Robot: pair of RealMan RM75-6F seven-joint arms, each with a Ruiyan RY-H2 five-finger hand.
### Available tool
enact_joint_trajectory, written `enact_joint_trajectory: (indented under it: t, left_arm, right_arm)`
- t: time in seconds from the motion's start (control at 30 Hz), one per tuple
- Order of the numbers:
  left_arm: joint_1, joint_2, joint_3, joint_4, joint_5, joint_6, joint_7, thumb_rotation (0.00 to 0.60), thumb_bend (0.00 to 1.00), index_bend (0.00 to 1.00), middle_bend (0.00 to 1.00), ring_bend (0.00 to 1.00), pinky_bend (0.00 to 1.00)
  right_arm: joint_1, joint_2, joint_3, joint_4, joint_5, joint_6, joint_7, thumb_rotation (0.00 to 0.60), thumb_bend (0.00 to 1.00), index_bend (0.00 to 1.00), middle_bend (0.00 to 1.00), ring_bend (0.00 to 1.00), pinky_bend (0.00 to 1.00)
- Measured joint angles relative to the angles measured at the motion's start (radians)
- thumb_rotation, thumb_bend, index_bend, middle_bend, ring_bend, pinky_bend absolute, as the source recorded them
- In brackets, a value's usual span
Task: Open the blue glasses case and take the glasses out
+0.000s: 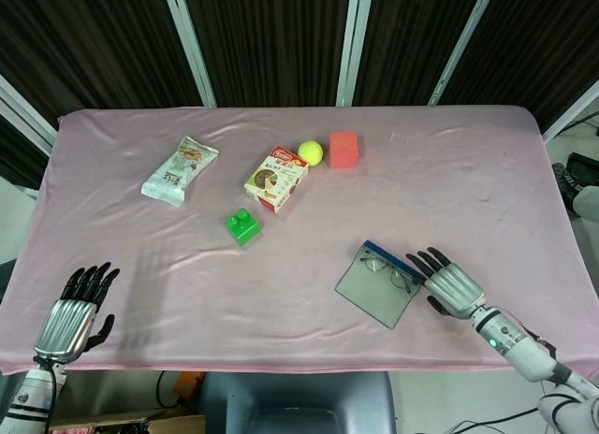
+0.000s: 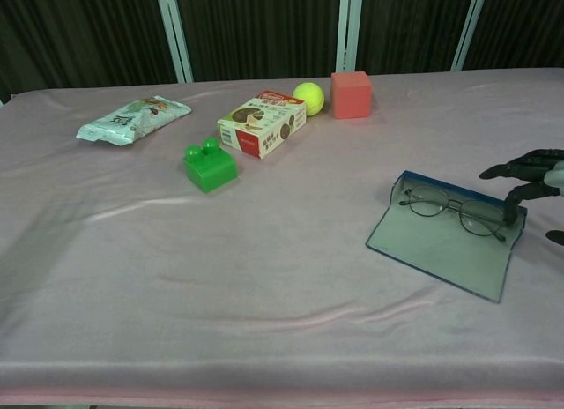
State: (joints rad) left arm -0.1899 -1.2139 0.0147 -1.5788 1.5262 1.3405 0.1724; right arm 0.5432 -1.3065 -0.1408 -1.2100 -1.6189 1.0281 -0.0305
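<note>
The blue glasses case [image 1: 374,291] [image 2: 438,248] lies open on the pink cloth, its lid spread flat toward me and its blue tray behind. Thin-rimmed glasses [image 1: 390,270] [image 2: 453,208] rest in the tray. My right hand [image 1: 450,283] [image 2: 531,173] is just to the right of the case with its fingers apart, the fingertips at the tray's right end, holding nothing. My left hand [image 1: 71,313] hangs at the table's near left corner with its fingers spread and nothing in it; the chest view does not show it.
Further back on the pink table [image 1: 449,172] lie a green block [image 1: 243,225] [image 2: 209,165], a snack box [image 1: 277,179] [image 2: 263,122], a yellow ball [image 1: 311,152] [image 2: 308,98], a red cube [image 1: 343,149] [image 2: 351,94] and a snack packet [image 1: 180,170] [image 2: 132,118].
</note>
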Motion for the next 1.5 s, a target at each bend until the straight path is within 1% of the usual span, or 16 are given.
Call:
enact_joint_trajectory:
  t: [0.27, 0.4, 0.5, 0.6, 0.73, 0.87, 0.97, 1.2, 1.37, 1.5]
  left_arm:
    - [-0.007, -0.010, -0.007, 0.006, -0.026, -0.019, 0.014, 0.600, 0.42, 0.00, 0.00, 0.00, 0.06]
    - [-0.006, -0.009, -0.013, 0.005, -0.039, -0.016, 0.014, 0.600, 0.42, 0.00, 0.00, 0.00, 0.06]
    - [-0.003, -0.004, -0.014, 0.002, -0.037, -0.007, 0.007, 0.600, 0.42, 0.00, 0.00, 0.00, 0.06]
    - [-0.001, 0.001, -0.012, 0.000, -0.030, -0.001, -0.003, 0.600, 0.42, 0.00, 0.00, 0.00, 0.06]
    - [0.000, 0.005, -0.009, -0.002, -0.021, 0.004, -0.014, 0.600, 0.42, 0.00, 0.00, 0.00, 0.06]
    - [0.001, 0.008, -0.007, -0.002, -0.019, 0.005, -0.018, 0.600, 0.42, 0.00, 0.00, 0.00, 0.06]
    - [0.001, 0.008, -0.006, -0.001, -0.018, 0.005, -0.017, 0.600, 0.42, 0.00, 0.00, 0.00, 0.06]
    - [-0.001, 0.007, -0.007, 0.001, -0.022, 0.001, -0.016, 0.600, 0.42, 0.00, 0.00, 0.00, 0.06]
    - [0.000, 0.008, -0.007, 0.001, -0.022, 0.004, -0.019, 0.600, 0.42, 0.00, 0.00, 0.00, 0.06]
    - [-0.001, 0.009, -0.005, 0.002, -0.021, 0.000, -0.020, 0.600, 0.42, 0.00, 0.00, 0.00, 0.06]
  right_arm:
    - [0.056, -0.073, 0.089, 0.108, 0.093, -0.113, -0.003, 0.600, 0.60, 0.47, 0.13, 0.06, 0.00]
    - [0.087, -0.106, 0.119, 0.143, 0.119, -0.155, -0.002, 0.600, 0.59, 0.47, 0.13, 0.06, 0.00]
    - [0.086, -0.107, 0.124, 0.140, 0.116, -0.136, -0.002, 0.600, 0.59, 0.47, 0.13, 0.06, 0.00]
    - [0.077, -0.091, 0.124, 0.112, 0.105, -0.100, 0.021, 0.600, 0.59, 0.47, 0.13, 0.06, 0.00]
    - [0.069, -0.063, 0.124, 0.068, 0.087, -0.069, 0.091, 0.600, 0.59, 0.49, 0.13, 0.06, 0.00]
    - [0.077, -0.056, 0.144, 0.051, 0.079, -0.043, 0.170, 0.600, 0.56, 0.51, 0.12, 0.06, 0.00]
    - [0.100, -0.077, 0.173, 0.064, 0.090, -0.055, 0.158, 0.600, 0.55, 0.52, 0.12, 0.06, 0.00]
    - [0.172, -0.159, 0.215, 0.126, 0.146, -0.162, 0.074, 0.600, 0.53, 0.53, 0.12, 0.06, 0.00]
    - [0.178, -0.171, 0.215, 0.139, 0.154, -0.177, 0.057, 0.600, 0.52, 0.54, 0.12, 0.06, 0.00]
    - [0.171, -0.173, 0.202, 0.155, 0.158, -0.178, 0.053, 0.600, 0.52, 0.54, 0.12, 0.06, 0.00]
